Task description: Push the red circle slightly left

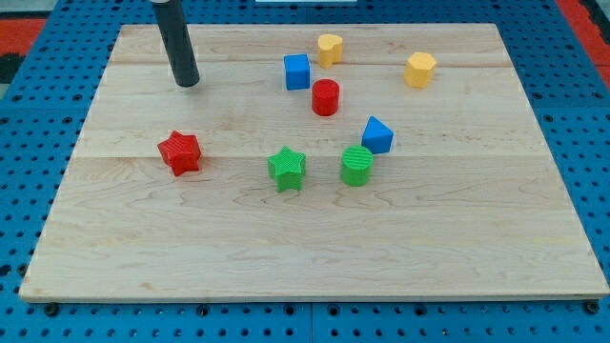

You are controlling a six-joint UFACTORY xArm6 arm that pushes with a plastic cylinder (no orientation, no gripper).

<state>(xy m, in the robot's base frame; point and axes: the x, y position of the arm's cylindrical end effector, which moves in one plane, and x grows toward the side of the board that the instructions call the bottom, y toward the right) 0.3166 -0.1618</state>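
Note:
The red circle (pixel 325 97) stands on the wooden board (pixel 315 257) a little above the middle. A blue cube (pixel 297 71) is just up and left of it, close but apart. My tip (pixel 188 82) rests on the board at the upper left, far to the left of the red circle, with open board between them. The dark rod rises from the tip out of the view's top.
A yellow block (pixel 330 49) sits above the red circle and a yellow hexagon (pixel 419 70) at upper right. A blue block (pixel 377 135), green circle (pixel 356 166), green star (pixel 287 169) and red star (pixel 179 152) lie lower down.

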